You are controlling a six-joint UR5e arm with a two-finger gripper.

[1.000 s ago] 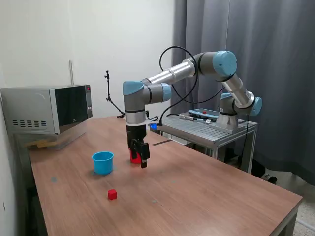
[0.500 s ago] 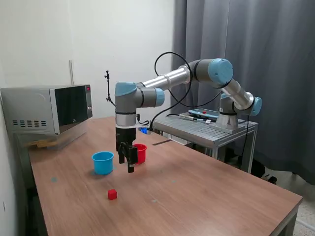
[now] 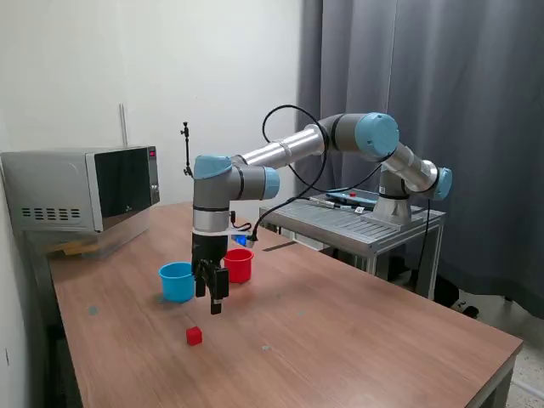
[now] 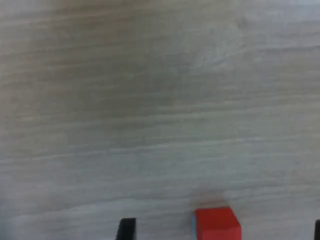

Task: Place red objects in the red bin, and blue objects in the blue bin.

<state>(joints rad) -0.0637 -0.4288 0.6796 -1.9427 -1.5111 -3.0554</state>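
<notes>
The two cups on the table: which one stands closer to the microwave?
The light blue cup. It stands on the exterior view's left, toward the microwave; the red cup stands farther to the right, beyond the claw.

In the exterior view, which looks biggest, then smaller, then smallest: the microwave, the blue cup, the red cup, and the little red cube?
1. Microwave, biggest by far.
2. Blue cup.
3. Red cup, close to the blue cup and slightly smaller; partly hidden by the hand, so unsure.
4. Red cube, the smallest.
</notes>
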